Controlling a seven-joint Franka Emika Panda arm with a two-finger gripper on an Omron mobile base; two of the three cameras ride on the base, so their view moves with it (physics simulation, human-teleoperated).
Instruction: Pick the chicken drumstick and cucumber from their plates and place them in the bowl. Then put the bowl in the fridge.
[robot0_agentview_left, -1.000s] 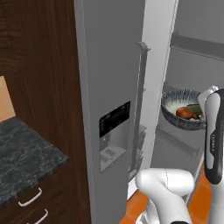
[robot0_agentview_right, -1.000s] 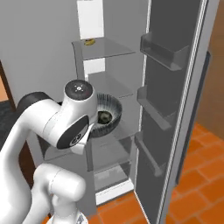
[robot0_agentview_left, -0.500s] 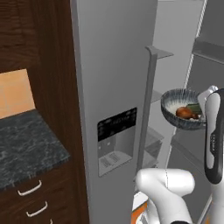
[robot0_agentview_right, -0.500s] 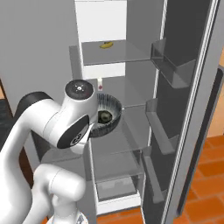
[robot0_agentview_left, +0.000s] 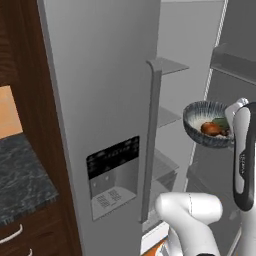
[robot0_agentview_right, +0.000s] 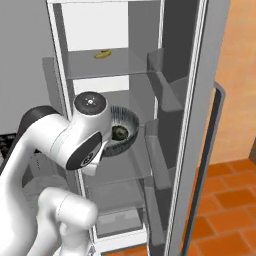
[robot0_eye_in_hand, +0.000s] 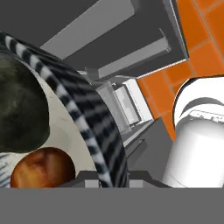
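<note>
My gripper (robot0_eye_in_hand: 113, 178) is shut on the rim of the ribbed dark grey-blue bowl (robot0_agentview_left: 206, 125), holding it up in front of the open fridge (robot0_agentview_left: 100, 90). Inside the bowl lie the reddish-brown chicken drumstick (robot0_agentview_left: 212, 129) and the dark green cucumber (robot0_agentview_left: 221, 121). In the right base view the bowl (robot0_agentview_right: 127, 125) hangs at the level of a middle shelf, with the cucumber (robot0_agentview_right: 119, 132) showing behind my arm's big joint. The hand view shows the bowl rim (robot0_eye_in_hand: 87, 113), cucumber (robot0_eye_in_hand: 17, 109) and drumstick (robot0_eye_in_hand: 41, 168) up close. The plates are out of view.
The fridge's left door with its black dispenser panel (robot0_agentview_left: 112, 160) is closed. The right door (robot0_agentview_right: 197, 125) stands open, its bins facing the shelves (robot0_agentview_right: 107, 65). A yellow item (robot0_agentview_right: 103, 54) lies on an upper shelf. A dark stone counter (robot0_agentview_left: 20, 182) sits left, orange floor tiles (robot0_agentview_right: 230, 200) right.
The whole picture has shifted, so the camera has moved: the fridge now looms larger and lower shelves have dropped down. The bowl stays held in the same place relative to my arm.
</note>
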